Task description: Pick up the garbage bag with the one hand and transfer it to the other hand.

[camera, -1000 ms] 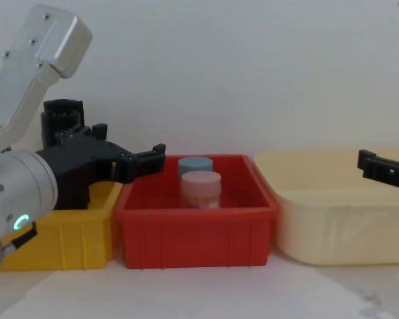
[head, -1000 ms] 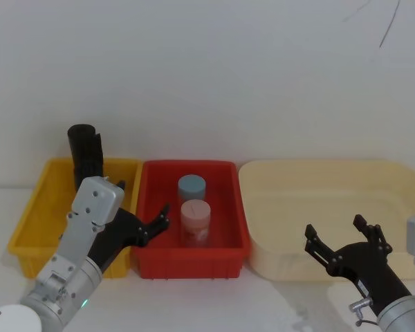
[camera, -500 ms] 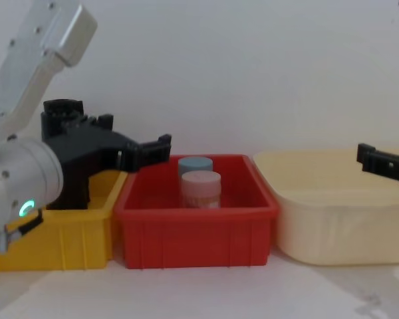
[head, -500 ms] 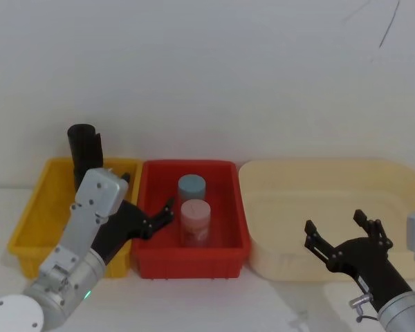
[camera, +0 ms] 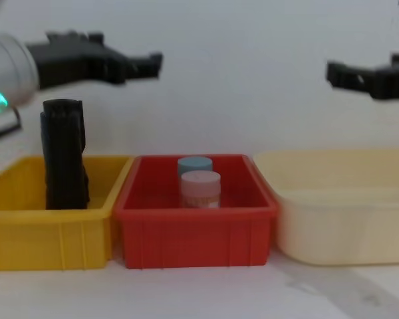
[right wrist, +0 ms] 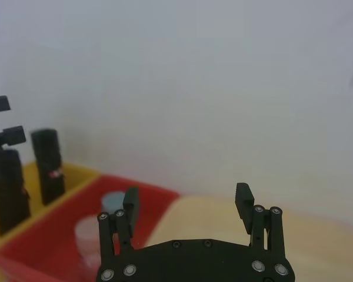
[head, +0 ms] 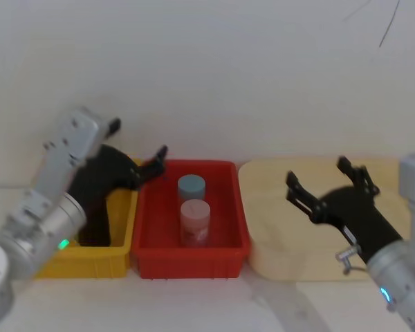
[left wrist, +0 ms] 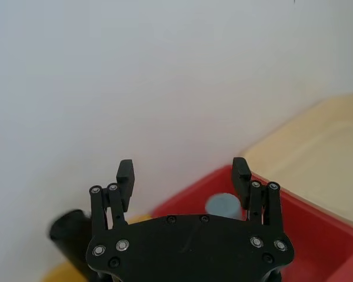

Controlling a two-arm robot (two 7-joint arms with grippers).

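Inside the yellow bin (camera: 46, 234) stand two black rolls (right wrist: 47, 161) (right wrist: 8, 188), beside two jars (head: 191, 187) (head: 195, 218).

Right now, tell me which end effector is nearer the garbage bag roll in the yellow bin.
Left. The left end effector hangs open above the garbage bag in the yellow bin. The right end effector is raised over the cream tub, beyond the red bin.
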